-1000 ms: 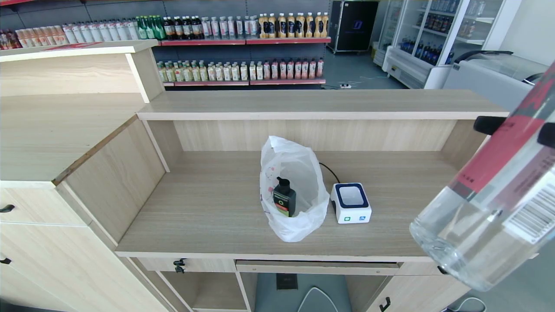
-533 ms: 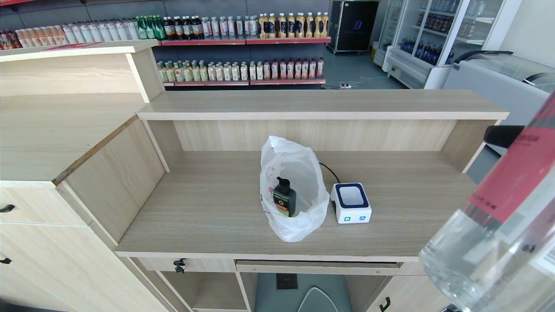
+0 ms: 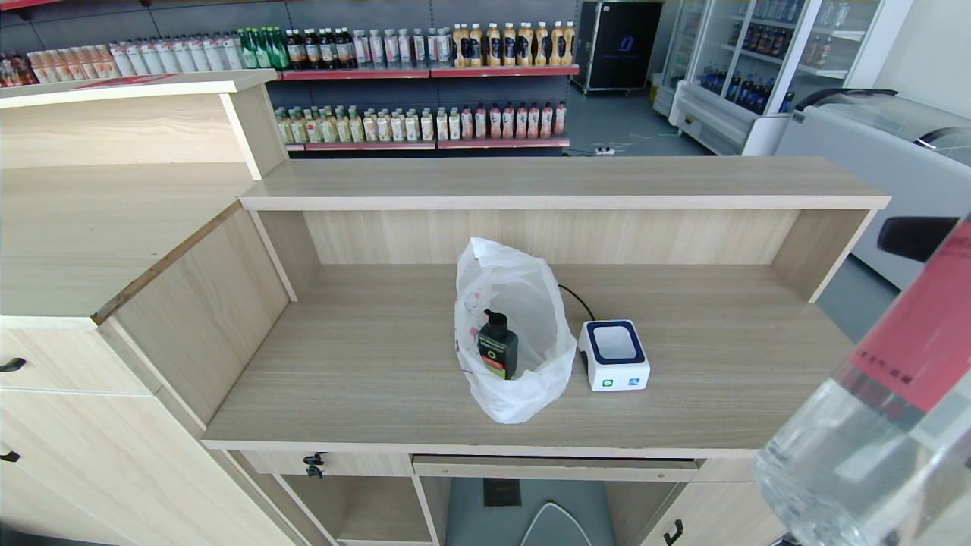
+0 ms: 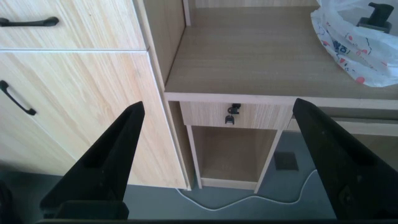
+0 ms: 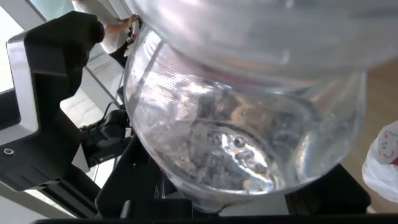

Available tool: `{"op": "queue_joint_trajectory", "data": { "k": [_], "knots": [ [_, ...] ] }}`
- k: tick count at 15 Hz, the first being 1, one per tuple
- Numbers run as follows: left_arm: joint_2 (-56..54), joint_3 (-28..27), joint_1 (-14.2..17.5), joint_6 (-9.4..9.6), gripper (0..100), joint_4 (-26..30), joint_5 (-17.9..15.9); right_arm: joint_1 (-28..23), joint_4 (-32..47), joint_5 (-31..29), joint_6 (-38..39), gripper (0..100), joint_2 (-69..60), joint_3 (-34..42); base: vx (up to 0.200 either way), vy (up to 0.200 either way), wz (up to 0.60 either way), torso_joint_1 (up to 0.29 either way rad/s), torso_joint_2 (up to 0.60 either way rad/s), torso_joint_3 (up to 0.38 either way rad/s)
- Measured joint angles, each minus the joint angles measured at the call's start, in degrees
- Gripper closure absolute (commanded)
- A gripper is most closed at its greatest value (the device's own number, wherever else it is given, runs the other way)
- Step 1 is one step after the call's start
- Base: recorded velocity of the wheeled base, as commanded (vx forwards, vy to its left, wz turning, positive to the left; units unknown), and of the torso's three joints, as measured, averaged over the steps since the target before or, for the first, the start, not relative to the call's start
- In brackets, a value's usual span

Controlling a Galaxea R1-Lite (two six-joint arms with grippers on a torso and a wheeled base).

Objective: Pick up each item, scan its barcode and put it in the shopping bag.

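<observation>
On the head view I saw the clear bottle [image 3: 872, 425] with its red label hanging tilted at the right edge, off the right end of the surface [image 3: 364, 364] and well apart from the scanner [image 3: 613, 354]. One black finger [image 3: 918, 236] lay against its upper part. The right wrist view gave me what the head view could not: the bottle's round base [image 5: 249, 124] seen end-on, close to the lens, with the right jaws closed on the bottle. A corner of the shopping bag [image 5: 382, 162] showed past it.

The shopping bag [image 3: 516, 334] stood open in the middle of the surface, just beside the scanner, with a black pump bottle [image 3: 497, 349] upright inside it. The left wrist view caught the bag [image 4: 354, 43] and the pump top [image 4: 376, 14] from above. It also showed the left jaws spread wide and holding nothing, held higher than the surface's front edge [image 4: 249, 96], with a small drawer with a key [image 4: 231, 115] in view below.

Against the frame a second earlier, the bottle had slid right and down in the head view, and its barcode had passed out of the picture. The finger had gone with it. The bag, pump bottle and scanner had not moved.
</observation>
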Motion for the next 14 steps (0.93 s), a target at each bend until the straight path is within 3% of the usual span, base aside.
{"op": "queue_joint_trajectory", "data": {
  "k": [10, 14],
  "knots": [
    [0.0, 0.0, 0.0, 0.02, 0, 0.0, 0.0, 0.0, -0.1, -0.1, -2.6, 100, 0.4, -0.1, 0.0, 0.0, 0.0, 0.0, 0.0, 0.0],
    [0.0, 0.0, 0.0, 0.02, 0, 0.0, 0.0, -6.9, -0.7, -4.5, -8.9, 100, 2.7, 0.1, 0.0, 0.0, 0.0, 0.0, 0.0, 0.0]
  ]
}}
